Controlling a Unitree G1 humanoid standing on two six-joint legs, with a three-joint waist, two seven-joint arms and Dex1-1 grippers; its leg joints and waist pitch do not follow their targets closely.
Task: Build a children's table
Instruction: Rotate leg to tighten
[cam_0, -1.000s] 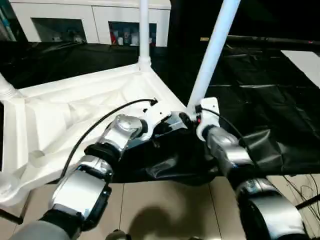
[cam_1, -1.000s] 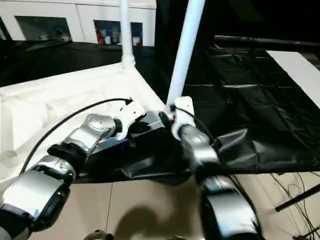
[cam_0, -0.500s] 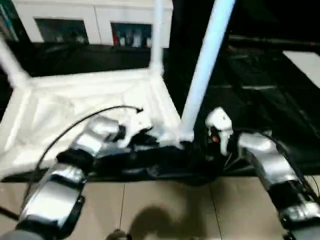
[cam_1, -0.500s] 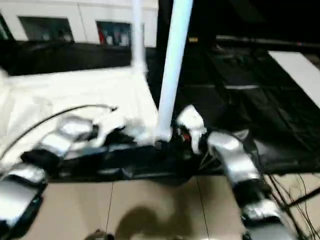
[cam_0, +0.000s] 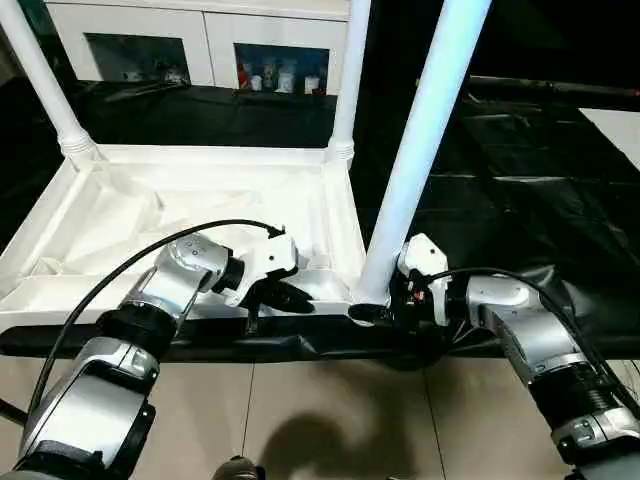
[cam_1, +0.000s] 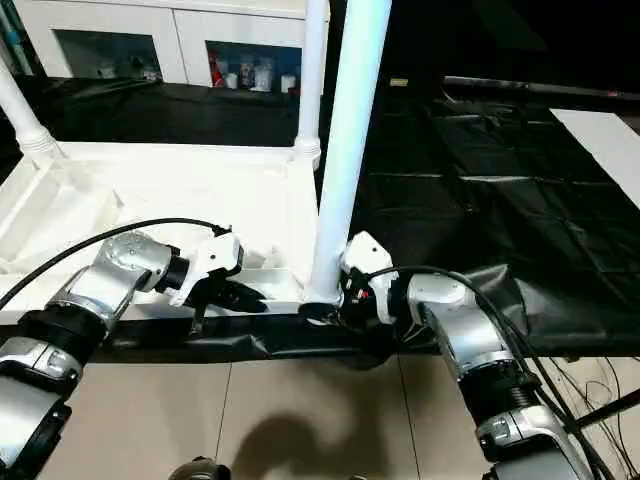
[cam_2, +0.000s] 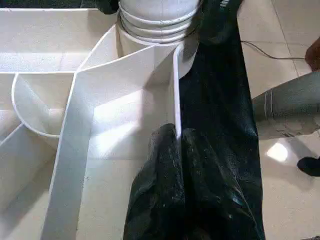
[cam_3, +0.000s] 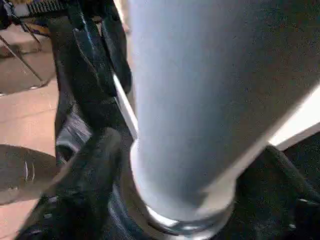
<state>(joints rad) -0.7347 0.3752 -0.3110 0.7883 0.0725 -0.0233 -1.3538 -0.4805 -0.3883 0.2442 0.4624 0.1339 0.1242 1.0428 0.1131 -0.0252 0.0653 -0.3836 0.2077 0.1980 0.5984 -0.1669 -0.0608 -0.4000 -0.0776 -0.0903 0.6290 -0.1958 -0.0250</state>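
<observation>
Left gripper (cam_2: 177, 145) pinches the rim of the upturned white plastic ribbed tabletop (cam_0: 150, 200). Right gripper (cam_0: 385, 305) clamps the base of 1 white tube leg (cam_0: 420, 150) at its corner socket.

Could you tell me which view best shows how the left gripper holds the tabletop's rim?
The left wrist view: the left gripper closes on the tabletop rim's thin edge. Both eye views show it from the side, fingers less clear.

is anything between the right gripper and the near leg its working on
Nothing visible. The right gripper sits right at the base of the near leg, where it meets the tabletop corner.
</observation>
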